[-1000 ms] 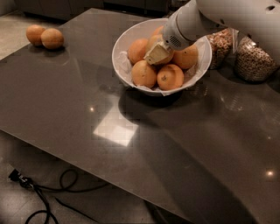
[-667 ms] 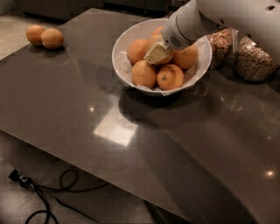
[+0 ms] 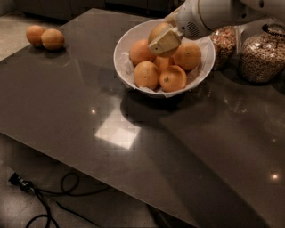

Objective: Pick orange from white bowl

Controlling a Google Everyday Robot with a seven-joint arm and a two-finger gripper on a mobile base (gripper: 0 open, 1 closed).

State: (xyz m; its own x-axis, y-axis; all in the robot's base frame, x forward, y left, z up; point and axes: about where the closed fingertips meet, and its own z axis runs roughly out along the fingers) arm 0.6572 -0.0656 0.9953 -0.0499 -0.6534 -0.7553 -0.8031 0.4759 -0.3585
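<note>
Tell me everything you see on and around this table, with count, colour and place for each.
white bowl: one, white, paper-lined, table's far middle
orange: one, yellow-orange, back of the pile, at the gripper
other bowl oranges: five visible, orange, in the bowl
loose oranges: two, orange, side by side, far left
glass jars: two, clear, brown contents, right of the bowl
table: one, dark grey
cable: one, black, floor, lower left
arm: one, white, upper right
gripper: one, tan, over the bowl
</note>
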